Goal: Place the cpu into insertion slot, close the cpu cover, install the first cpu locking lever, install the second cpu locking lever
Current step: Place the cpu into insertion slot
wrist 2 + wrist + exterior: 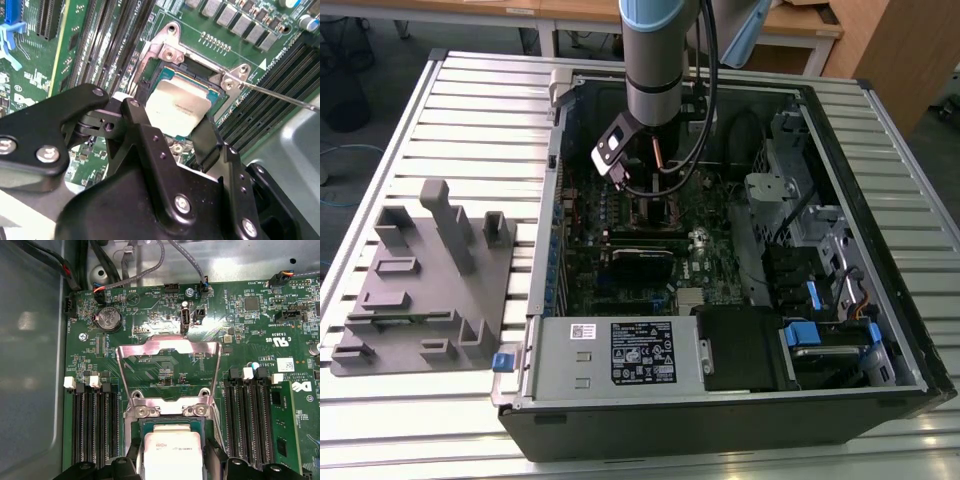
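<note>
Your gripper [170, 119] is closed down to the width of the cpu [177, 106], one black finger [136, 116] against each of two opposite sides. It looks to be holding the chip, which sits in the slot [197, 65] or just on top of it; I can't tell you whether it is fully bedded. That's where your risk is. If the cpu sits a touch skewed or tilted against the slot's frame, letting go or pressing could load one corner and bend contacts underneath. The fingers also sit tight against the slot's frame, so opening wide or sliding sideways could catch the frame or drag the chip. The lever [280, 95] runs out from the slot's corner as a thin rod, close enough to snag on a sideways move. In the first wrist view you get the cover [165, 345] swung open at the slot's hinge edge, with green board [150, 315] visible through its window and memory slots [92, 425] on both sides of the slot. For finger contact and the lever, go to the second wrist view. The exterior view gives you the arm reaching straight down into the case [720, 430] over the slot.
</note>
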You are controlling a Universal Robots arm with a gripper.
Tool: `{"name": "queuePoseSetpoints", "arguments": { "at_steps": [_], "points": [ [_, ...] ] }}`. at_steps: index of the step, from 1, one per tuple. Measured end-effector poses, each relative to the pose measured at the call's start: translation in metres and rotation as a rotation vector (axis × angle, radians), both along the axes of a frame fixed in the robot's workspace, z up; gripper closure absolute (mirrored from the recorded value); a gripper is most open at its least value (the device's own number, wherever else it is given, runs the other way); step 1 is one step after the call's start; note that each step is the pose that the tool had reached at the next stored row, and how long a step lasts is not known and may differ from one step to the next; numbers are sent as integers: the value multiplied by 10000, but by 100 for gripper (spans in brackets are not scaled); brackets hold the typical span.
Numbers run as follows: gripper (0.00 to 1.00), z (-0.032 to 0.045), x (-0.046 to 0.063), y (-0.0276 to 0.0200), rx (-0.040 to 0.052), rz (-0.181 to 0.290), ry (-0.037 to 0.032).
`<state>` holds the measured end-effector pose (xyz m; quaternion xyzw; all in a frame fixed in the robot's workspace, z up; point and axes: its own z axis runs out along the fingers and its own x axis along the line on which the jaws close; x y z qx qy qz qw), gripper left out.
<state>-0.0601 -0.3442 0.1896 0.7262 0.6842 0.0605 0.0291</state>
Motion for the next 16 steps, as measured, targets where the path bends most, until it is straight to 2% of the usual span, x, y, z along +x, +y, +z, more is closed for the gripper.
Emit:
{"name": "queuePoseSetpoints", "arguments": {
  "at_steps": [16],
  "points": [
    [39, 49, -5, 0, 14, -117, 0]
  ]
}}
